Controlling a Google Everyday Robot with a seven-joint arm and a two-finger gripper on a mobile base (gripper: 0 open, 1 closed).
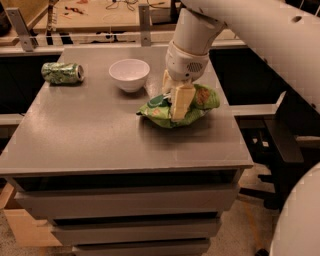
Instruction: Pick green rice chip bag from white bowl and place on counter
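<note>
The green rice chip bag [201, 98] lies crumpled on the grey counter [100, 135], to the right of the white bowl [129, 73], and seems to touch the surface. My gripper [173, 106] reaches down from the white arm and is shut on the middle of the bag. One cream finger [181, 101] lies across the front of the bag; the other is behind it. The bowl is empty and stands upright, apart from the bag.
A green patterned soda can [62, 72] lies on its side at the counter's far left. A wooden workbench [95, 15] with cables stands behind the counter. The counter's right edge is close to the bag. Drawers sit below the front edge.
</note>
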